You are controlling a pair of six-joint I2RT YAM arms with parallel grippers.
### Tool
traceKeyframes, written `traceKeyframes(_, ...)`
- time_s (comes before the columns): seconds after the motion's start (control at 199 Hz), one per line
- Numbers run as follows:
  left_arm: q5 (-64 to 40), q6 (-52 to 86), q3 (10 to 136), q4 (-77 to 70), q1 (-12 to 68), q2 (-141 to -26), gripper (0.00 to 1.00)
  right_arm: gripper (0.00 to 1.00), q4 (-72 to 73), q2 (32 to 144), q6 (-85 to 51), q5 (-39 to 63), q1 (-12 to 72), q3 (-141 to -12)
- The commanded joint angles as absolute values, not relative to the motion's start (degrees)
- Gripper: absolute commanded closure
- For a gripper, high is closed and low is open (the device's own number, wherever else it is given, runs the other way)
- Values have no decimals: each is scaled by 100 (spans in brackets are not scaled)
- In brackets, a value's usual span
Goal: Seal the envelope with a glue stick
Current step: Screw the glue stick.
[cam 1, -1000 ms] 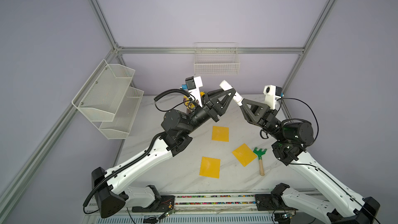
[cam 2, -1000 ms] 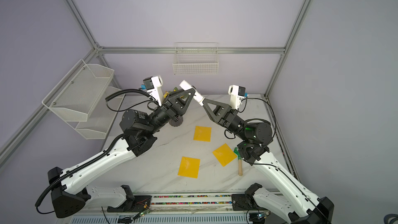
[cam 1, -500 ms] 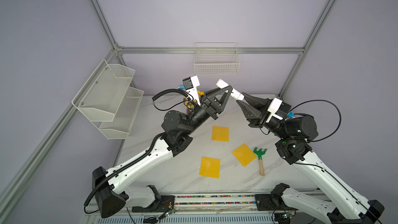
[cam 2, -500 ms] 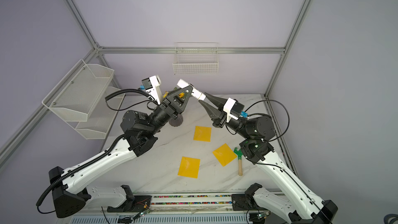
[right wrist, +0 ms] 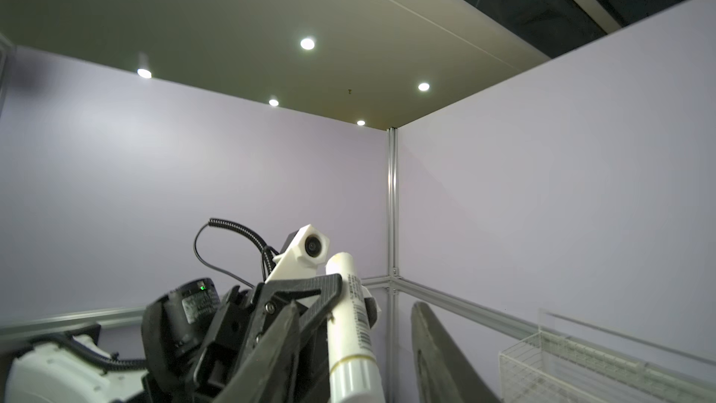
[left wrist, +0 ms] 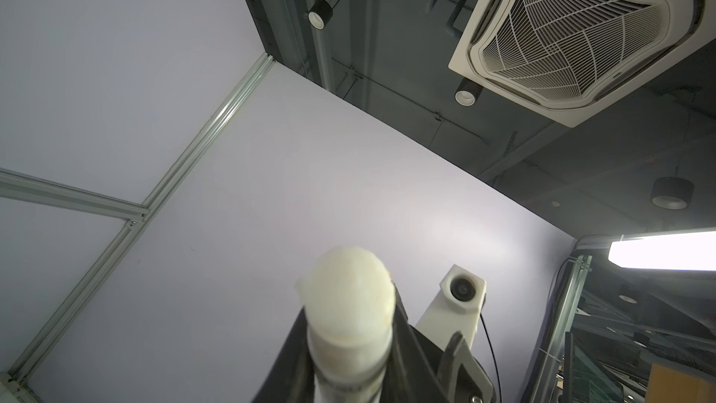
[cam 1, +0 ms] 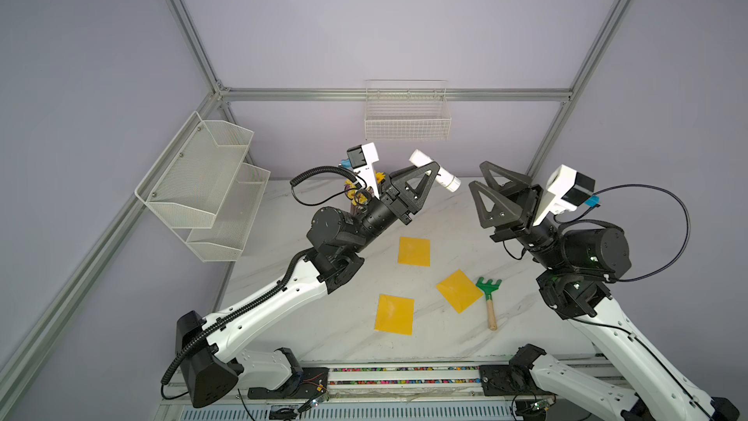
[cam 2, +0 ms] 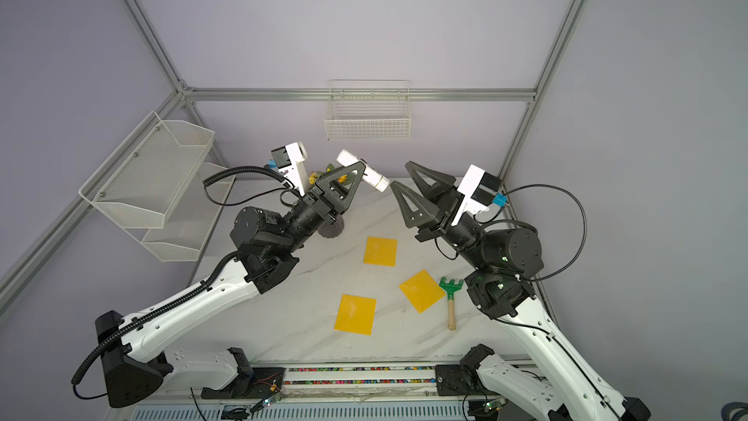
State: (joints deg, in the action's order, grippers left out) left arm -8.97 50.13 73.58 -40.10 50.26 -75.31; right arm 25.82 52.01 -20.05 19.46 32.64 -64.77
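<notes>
Mid-air over a marble table (cam 1: 344, 342): the left gripper (cam 1: 434, 167) is clamped across the glue stick (cam 1: 448, 182), which it holds tilted, high above the tabletop. The right gripper (cam 1: 481, 178) stands w/ jaws spread, just beside the stick's ringed end but apart from it.

Containers: a white wire basket (cam 1: 406, 125) hangs on the back rail, the wall showing through its mesh. A two-tier mesh shelf (cam 1: 210, 180) is fixed to the side wall. A dark pot (cam 2: 332, 230) behind the left arm holds yellow flowers (cam 2: 313, 176).

Only the top views take in the table. Three yellow envelopes (cam 1: 413, 251) (cam 1: 459, 290) (cam 1: 394, 313) lie flat there, well below the stick. A green rake (cam 1: 487, 297) w/ a wooden handle lies just beside the envelope nearest the right arm.

The left wrist cam alone gives the stick's rounded end (left wrist: 346, 296), close up and blurred. Behind it is the right arm's cam (left wrist: 463, 290), w/ a ceiling vent (left wrist: 573, 29) overhead. The right wrist cam alone shows the stick's printed label (right wrist: 358, 327) w/ barcode, running btwn the left gripper's fingers. It also catches one corner of the wire basket (right wrist: 581, 370).
</notes>
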Motion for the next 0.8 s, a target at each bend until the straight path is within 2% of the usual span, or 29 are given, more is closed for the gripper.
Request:
traceKeyframes(0.0, -906, 4896, 7444, -4078, 5023, -7383, 100, 49, 1753, 5251, -5751, 1346, 3287, -6573)
traceKeyframes(0.105, -965, 4840, 7522, -4027, 5021, -7400, 100, 49, 1876, 5331, -7305, 1809, 3287, -6450)
traceKeyframes(0.251, -879, 4814, 7558, -4000, 5024, -7410, 100, 48, 2618, 5439, -8120, 2356, 3287, -6142)
traceKeyframes(0.351, -937, 4773, 7627, -4006, 5022, -7426, 100, 52, 2733, 5586, -8329, 2597, 3292, -6122)
traceKeyframes(0.426, -914, 4798, 7628, -4014, 5021, -7429, 100, 59, 3005, 5700, -8582, 2710, 3287, -6034)
traceKeyframes(0.531, -929, 4784, 7637, -4002, 5019, -7414, 100, 65, 3596, 5738, -8825, 2608, 3287, -5854)
traceKeyframes(0.627, -881, 4784, 7598, -3986, 5023, -7405, 100, 71, 3502, 5715, -8765, 2593, 3287, -5879)
traceKeyframes(0.737, -872, 4774, 7602, -3962, 5019, -7394, 100, 71, 3541, 5721, -8733, 2629, 3287, -5891)
traceKeyframes(0.797, -842, 4738, 7603, -3920, 5019, -7380, 100, 66, 3571, 5722, -8664, 2705, 3287, -5894)
